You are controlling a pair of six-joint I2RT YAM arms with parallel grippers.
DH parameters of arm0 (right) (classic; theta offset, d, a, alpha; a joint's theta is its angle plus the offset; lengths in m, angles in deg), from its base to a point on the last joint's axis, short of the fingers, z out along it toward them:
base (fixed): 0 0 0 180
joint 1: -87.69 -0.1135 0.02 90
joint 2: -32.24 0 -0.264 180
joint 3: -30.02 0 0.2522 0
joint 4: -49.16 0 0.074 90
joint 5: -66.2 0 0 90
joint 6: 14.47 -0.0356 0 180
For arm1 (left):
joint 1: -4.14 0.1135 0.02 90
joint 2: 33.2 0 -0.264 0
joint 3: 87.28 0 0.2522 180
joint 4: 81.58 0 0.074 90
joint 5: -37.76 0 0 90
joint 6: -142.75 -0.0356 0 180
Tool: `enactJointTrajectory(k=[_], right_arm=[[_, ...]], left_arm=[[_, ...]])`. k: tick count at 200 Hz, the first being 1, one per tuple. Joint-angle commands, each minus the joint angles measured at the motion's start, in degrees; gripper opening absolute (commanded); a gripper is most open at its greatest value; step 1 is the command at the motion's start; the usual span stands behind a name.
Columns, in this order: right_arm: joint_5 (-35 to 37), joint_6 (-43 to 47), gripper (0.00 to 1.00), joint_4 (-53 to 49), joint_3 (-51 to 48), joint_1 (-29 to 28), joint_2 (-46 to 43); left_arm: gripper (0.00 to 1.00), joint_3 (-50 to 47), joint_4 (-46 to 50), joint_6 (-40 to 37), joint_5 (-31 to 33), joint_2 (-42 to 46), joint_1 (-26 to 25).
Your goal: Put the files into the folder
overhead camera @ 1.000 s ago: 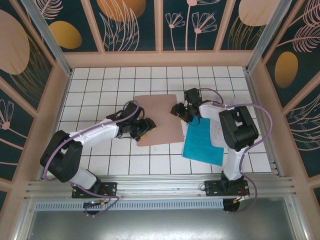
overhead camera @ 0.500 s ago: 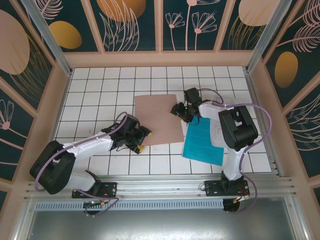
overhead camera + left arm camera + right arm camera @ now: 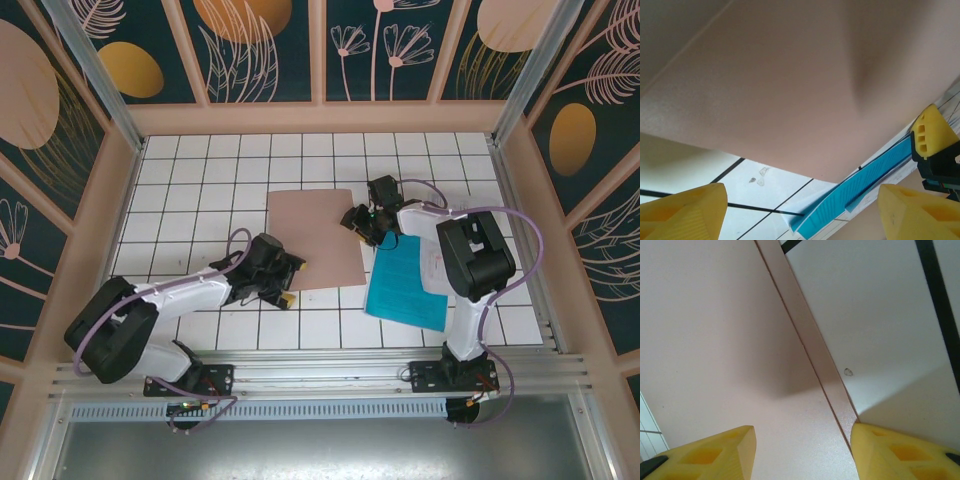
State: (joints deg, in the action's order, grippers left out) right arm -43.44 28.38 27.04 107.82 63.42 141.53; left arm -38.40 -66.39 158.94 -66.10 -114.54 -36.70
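The pinkish-brown folder (image 3: 315, 238) lies shut and flat mid-table, and in the left wrist view the folder (image 3: 790, 85) spans the upper part. To its right lie the files: a teal sheet (image 3: 402, 285) under white printed sheets (image 3: 437, 262); the teal sheet (image 3: 855, 185) peeks from behind the folder's corner. My left gripper (image 3: 294, 281) is open, astride the folder's near edge by its left corner, with bare tile between its fingertips (image 3: 682, 210). My right gripper (image 3: 358, 222) is open and low over the folder's right edge (image 3: 810, 365), its yellow fingertips (image 3: 890, 450) straddling that edge.
The white tiled table (image 3: 200, 190) is ringed by a low wooden wall (image 3: 320, 118). Metal posts (image 3: 95, 70) rise at the back corners. The right arm's elbow (image 3: 475, 255) hangs over the white sheets.
My left gripper has drawn back to the folder's near edge and opened wider. The folder's near edge looks as straight as before. The right gripper has barely moved.
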Motion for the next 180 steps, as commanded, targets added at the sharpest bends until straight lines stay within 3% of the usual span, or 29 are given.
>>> enactJointTrajectory(k=[1, 120, 180], right_arm=[[-1.3, -1.9, 0.56, -4.7, -1.8, -1.0, 2.7], [-3.4, -2.6, 0.56, -4.0, -2.1, -1.0, 3.0], [-4.2, -2.8, 0.56, -3.6, -2.1, -0.8, 3.5]], left_arm=[[0.78, -0.4, -4.4, 1.8, 2.4, -2.0, -0.3], [0.69, -5.6, -21.0, 2.4, 7.2, -3.9, -0.3], [0.56, -6.8, -24.4, 2.0, 8.1, -3.0, -0.3]])
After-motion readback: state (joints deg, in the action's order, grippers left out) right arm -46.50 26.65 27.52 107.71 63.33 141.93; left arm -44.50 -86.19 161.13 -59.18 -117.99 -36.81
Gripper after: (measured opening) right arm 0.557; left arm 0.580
